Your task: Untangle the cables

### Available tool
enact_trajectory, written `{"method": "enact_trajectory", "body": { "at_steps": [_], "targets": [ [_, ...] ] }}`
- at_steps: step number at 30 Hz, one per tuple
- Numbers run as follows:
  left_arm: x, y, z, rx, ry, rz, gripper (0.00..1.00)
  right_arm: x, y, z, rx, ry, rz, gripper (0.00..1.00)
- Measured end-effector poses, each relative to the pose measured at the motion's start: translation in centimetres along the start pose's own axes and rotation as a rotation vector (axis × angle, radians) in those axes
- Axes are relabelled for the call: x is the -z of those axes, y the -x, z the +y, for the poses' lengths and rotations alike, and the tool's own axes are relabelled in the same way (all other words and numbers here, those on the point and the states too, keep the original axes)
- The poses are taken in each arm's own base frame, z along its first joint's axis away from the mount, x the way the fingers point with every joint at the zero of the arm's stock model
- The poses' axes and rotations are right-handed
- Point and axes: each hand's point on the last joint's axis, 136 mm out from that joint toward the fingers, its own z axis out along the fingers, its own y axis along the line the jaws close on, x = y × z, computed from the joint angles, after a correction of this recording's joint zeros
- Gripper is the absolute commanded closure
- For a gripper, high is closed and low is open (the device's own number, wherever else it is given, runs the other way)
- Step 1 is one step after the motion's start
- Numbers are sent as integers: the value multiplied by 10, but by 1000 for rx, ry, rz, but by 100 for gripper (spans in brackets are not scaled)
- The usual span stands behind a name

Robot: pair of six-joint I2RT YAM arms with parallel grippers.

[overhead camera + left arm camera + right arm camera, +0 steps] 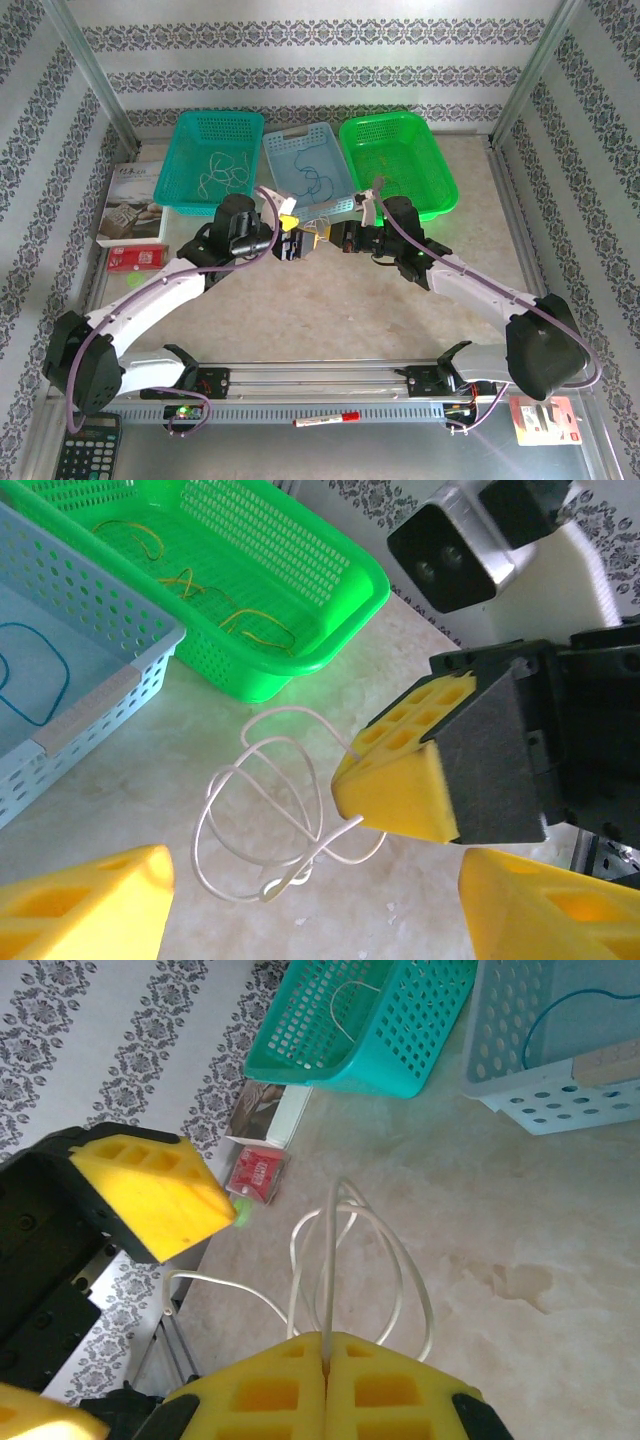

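A whitish cable (262, 815) hangs in loose loops just above the beige tabletop. My right gripper (326, 1348) is shut on one strand of it, and the loops (400, 1260) dangle past its yellow pads (395, 775). My left gripper (312, 920) faces it with its jaws wide apart and nothing between them. One left finger (150, 1188) sits to the left of the loops. In the top view the two grippers, left (293, 243) and right (338, 238), meet at the table's middle with the cable (318, 226) between them. Yellow-orange cables (255, 625) lie in the green basket, a dark blue one (40, 675) in the pale blue basket, and whitish ones (222, 172) in the teal basket.
Three baskets stand in a row at the back: teal (190, 130), pale blue (283, 148), green (440, 165). A booklet (130, 205) and red packet (135, 257) lie at the left. A calculator (85, 450), red marker (325, 420) and card (545, 420) lie near the front.
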Motion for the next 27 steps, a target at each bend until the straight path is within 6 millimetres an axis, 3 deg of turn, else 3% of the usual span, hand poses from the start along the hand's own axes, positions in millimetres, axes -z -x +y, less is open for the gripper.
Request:
{"method": "enact_trajectory", "body": {
  "at_steps": [2, 7, 12, 17, 20, 23, 27],
  "targets": [
    [-2, -1, 1, 0, 1, 6, 33, 1, 0, 2, 3, 6, -1, 100],
    [-5, 1, 1, -8, -1, 2, 59, 4, 2, 9, 11, 22, -7, 100],
    [-5, 7, 0, -3, -8, -19, 99, 5, 2, 13, 16, 30, -8, 100],
    [-4, 21, -3, 1, -17, -65, 100, 5, 1, 11, 15, 25, -9, 100],
    [2, 36, -9, 6, -24, -111, 100, 3, -6, -2, 0, -2, -5, 98],
    [14, 59, -19, 13, -43, -183, 100, -3, -20, -28, -41, -52, 21, 65],
    [31, 98, -36, 11, -77, -275, 100, -5, -41, -59, -85, -124, 58, 45]
  ]
}}
